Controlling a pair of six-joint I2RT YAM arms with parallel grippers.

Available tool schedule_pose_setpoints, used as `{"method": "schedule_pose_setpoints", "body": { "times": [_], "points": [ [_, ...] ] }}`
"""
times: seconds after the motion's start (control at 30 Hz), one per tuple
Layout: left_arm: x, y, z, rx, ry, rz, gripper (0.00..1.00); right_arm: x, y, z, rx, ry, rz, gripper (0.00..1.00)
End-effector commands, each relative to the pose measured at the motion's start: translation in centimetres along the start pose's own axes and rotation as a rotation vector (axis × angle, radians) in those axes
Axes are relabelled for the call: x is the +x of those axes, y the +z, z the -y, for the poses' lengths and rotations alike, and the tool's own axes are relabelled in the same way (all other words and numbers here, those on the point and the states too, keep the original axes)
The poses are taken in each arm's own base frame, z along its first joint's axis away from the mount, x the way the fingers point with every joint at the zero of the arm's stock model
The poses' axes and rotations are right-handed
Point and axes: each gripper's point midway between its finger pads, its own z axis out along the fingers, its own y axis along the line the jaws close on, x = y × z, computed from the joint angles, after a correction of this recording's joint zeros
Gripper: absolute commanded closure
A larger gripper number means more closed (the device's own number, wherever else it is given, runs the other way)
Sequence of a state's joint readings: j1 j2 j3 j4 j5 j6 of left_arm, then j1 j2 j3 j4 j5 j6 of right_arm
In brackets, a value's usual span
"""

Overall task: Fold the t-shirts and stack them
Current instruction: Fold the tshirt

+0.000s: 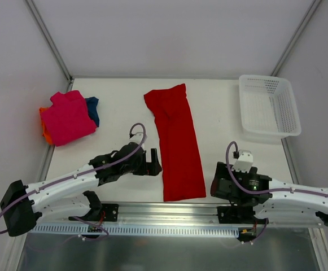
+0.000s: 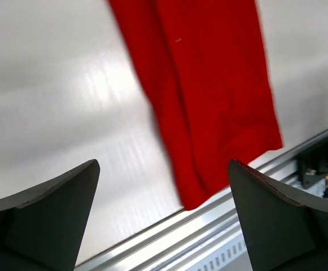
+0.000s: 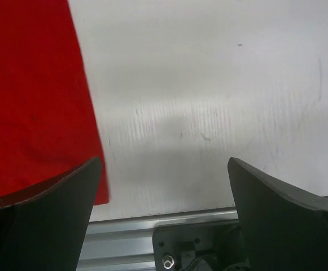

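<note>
Top view, left to right.

- Far-left corner of table: pile of three t-shirts. Pink shirt on top, folded roughly square. Orange shirt shows only as a strip along the pile's left edge. Blue shirt pokes out from under at the right.
- Left gripper: low over the table, near the front edge, just beside the red shirt's left side and pointing toward it. Jaws wide apart, nothing between them. Left wrist view confirms this: both fingers are spread to the frame's sides, with only table, front rail and the red shirt's near end in view beyond them.
- Red shirt: centre of table, folded into a long narrow strip running from the far side down to the front edge, leaning slightly right toward the near end. It lies flat, well apart from the pile. In the left wrist view its near end lies ahead of the fingers, untouched.
- Right gripper: near the front edge, just beside the red shirt's near-right corner. Jaws wide, holding nothing. In the right wrist view the shirt's edge fills the left side and one finger overlaps its corner. Cannot tell whether they touch.
- Basket: white mesh, far-right corner, upright.
</note>
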State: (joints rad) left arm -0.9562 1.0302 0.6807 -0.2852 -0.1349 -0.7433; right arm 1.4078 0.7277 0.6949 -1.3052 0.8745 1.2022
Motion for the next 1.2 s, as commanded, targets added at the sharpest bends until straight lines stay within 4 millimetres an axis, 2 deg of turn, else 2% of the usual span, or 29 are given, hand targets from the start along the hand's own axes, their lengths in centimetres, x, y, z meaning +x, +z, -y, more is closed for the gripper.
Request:
{"method": "schedule_pose_setpoints", "body": {
  "times": [0.0, 0.03, 0.07, 0.1, 0.13, 0.17, 0.2, 0.23, 0.27, 0.3, 0.33, 0.37, 0.4, 0.43, 0.47, 0.5, 0.63, 0.77, 0.8, 0.83, 0.9, 0.93, 1.0, 1.17],
  "points": [
    [1.5, -0.7, -2.4, -0.029, -0.081, 0.039, 0.01, 1.4, 0.3, -2.0, -0.077, -0.02, -0.044, 0.01],
    [2.0, -1.0, -2.3, 0.027, -0.117, 0.06, 0.01, 1.9, 0.2, -3.2, -0.138, -0.001, -0.064, 0.0],
    [2.5, -1.2, -2.3, 0.054, -0.138, 0.06, 0.01, 1.9, 0.2, -5.4, -0.22, 0.059, -0.058, 0.0],
    [2.9, -1.3, -2.6, 0.067, -0.167, 0.068, 0.01, 2.4, 0.5, -6.0, -0.25, 0.074, -0.06, 0.0],
    [4.1, -1.2, -3.5, 0.086, -0.199, 0.073, 0.01, 3.7, 1.3, -6.0, -0.269, 0.097, -0.067, 0.0],
    [3.9, -1.2, -2.8, 0.15, -0.215, 0.102, 0.01, 3.8, 1.3, -7.4, -0.328, 0.16, -0.068, 0.0],
    [4.6, -1.4, -2.1, 0.22, -0.221, 0.084, 0.01, 4.2, 1.4, -7.8, -0.352, 0.194, -0.075, 0.01],
    [6.0, -1.1, -2.5, 0.263, -0.251, 0.079, 0.01, 5.6, 2.1, -7.7, -0.364, 0.197, -0.098, 0.0],
    [5.7, -1.2, -1.6, 0.336, -0.268, 0.104, 0.01, 5.3, 1.7, -9.0, -0.434, 0.264, -0.097, 0.01],
    [6.4, -1.2, -1.3, 0.377, -0.275, 0.087, 0.01, 5.7, 1.7, -9.3, -0.46, 0.281, -0.105, 0.01],
    [7.6, -0.5, -2.3, 0.37, -0.305, 0.075, 0.01, 6.2, 1.8, -9.6, -0.483, 0.303, -0.12, 0.01],
    [8.1, -0.3, -2.6, 0.372, -0.323, 0.07, 0.01, 7.1, 2.4, -9.3, -0.485, 0.315, -0.131, 0.0],
    [7.6, -0.5, -2.1, 0.401, -0.337, 0.085, 0.01, 7.7, 2.7, -9.1, -0.477, 0.325, -0.142, 0.0],
    [9.1, 0.2, -2.8, 0.399, -0.361, 0.052, 0.01, 8.2, 2.9, -8.8, -0.46, 0.359, -0.166, 0.0],
    [9.3, 0.2, -2.7, 0.417, -0.372, 0.045, 0.01, 9.0, 3.3, -8.1, -0.437, 0.349, -0.177, 0.01],
    [9.1, 0.0, -2.3, 0.446, -0.383, 0.056, 0.01, 9.3, 3.5, -8.0, -0.433, 0.349, -0.183, 0.01],
    [10.5, 0.7, -2.9, 0.473, -0.45, 0.039, 0.01, 11.0, 4.1, -7.5, -0.403, 0.334, -0.228, 0.0],
    [11.9, 0.8, -2.7, 0.451, -0.463, -0.002, 0.01, 12.9, 3.9, -7.4, -0.381, 0.347, -0.286, 0.01],
    [13.0, 0.6, -2.2, 0.451, -0.459, -0.032, 0.01, 13.3, 3.9, -7.3, -0.373, 0.338, -0.294, 0.01],
    [13.8, 0.9, -2.7, 0.412, -0.457, -0.051, 0.01, 13.6, 3.6, -7.3, -0.375, 0.321, -0.298, 0.01],
    [14.5, 1.0, -2.8, 0.374, -0.469, -0.068, 0.01, 13.5, 3.1, -7.5, -0.363, 0.332, -0.307, 0.02],
    [15.7, 1.2, -3.2, 0.336, -0.448, -0.103, 0.01, 13.7, 3.1, -7.0, -0.34, 0.289, -0.304, 0.02],
    [16.2, 1.5, -3.2, 0.288, -0.433, -0.122, 0.01, 13.0, 2.4, -7.6, -0.342, 0.296, -0.286, 0.02],
    [17.4, 2.2, -2.9, 0.187, -0.384, -0.182, 0.01, 12.7, 1.9, -7.7, -0.32, 0.243, -0.265, 0.02]
  ]
}}
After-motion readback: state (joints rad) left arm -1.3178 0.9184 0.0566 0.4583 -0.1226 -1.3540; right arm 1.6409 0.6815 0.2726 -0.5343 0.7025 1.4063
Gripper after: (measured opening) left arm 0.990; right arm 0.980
